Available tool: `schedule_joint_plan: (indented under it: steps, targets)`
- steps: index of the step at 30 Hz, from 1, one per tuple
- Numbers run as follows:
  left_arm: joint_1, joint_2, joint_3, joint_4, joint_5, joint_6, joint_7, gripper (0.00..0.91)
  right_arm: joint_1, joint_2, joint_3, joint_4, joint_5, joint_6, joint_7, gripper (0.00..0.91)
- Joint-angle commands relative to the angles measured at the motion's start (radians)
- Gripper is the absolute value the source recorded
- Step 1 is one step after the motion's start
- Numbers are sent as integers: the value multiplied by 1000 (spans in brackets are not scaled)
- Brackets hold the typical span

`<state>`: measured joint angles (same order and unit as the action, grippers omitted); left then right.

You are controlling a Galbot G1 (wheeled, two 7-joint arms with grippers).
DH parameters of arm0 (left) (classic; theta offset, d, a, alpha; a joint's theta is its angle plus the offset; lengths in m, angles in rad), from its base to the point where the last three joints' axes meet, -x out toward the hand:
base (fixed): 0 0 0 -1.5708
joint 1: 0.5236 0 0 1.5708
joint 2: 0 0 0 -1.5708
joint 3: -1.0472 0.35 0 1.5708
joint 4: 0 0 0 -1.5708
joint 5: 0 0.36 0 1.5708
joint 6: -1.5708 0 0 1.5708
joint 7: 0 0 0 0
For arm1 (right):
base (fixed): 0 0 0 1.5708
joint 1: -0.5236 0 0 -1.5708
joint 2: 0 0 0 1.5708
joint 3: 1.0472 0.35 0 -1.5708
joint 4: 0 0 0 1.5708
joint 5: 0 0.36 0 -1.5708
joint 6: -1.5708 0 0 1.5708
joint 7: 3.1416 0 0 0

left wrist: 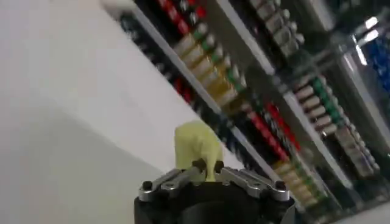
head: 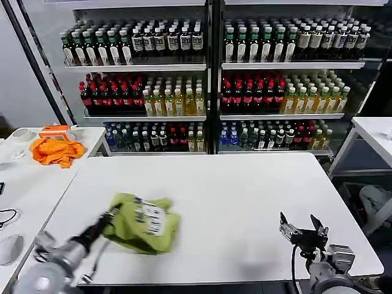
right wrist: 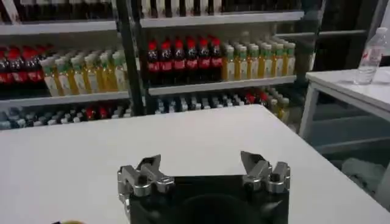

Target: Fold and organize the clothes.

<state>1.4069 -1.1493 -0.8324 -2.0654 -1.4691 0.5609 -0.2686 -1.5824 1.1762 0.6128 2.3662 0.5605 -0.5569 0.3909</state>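
Observation:
The lime-green T-shirt [head: 144,223] hangs from my left gripper over the white table [head: 245,190], front left, its white print showing. My left gripper [head: 112,215] is shut on the shirt's left edge. In the left wrist view a fold of the green T-shirt [left wrist: 194,145] sticks up from between the closed fingers of the left gripper [left wrist: 207,165]. My right gripper [head: 301,225] hovers open over the table's front right, well clear of the shirt. In the right wrist view the right gripper [right wrist: 201,164] has its jaws spread wide with bare table between them.
An orange cloth [head: 57,150] and an orange box [head: 54,131] lie on a side table [head: 24,184] at the left. Shelves of bottles [head: 214,79] stand behind the table. Another white table [head: 376,131] is at the right, with a water bottle [right wrist: 368,56] on it.

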Motion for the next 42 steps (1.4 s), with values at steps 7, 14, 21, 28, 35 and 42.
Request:
schedule_joint_plan:
  steps: [7,14,21,28,35,42]
  targets:
    - [36,345,-215,-29,275,14,89,20,-3,-19,31,17,50,1,-6,907]
    - [47,251,160,5,777,-106,152,20,-3,-27,37,7,50,3,-8,907]
    - [-7,229,327,-87,892,-122,139,20,-5,-30,54,9,63,2,-7,907]
    - [-80,188,481,-165,848,-79,136,20,-13,-33,72,15,71,1,-6,907]
    - [-222,84,676,-10,832,-36,107,20,-7,-33,79,15,75,1,-7,907]
    - [-363,-56,774,101,741,-39,75,20,2,-28,72,-4,62,4,-12,907]
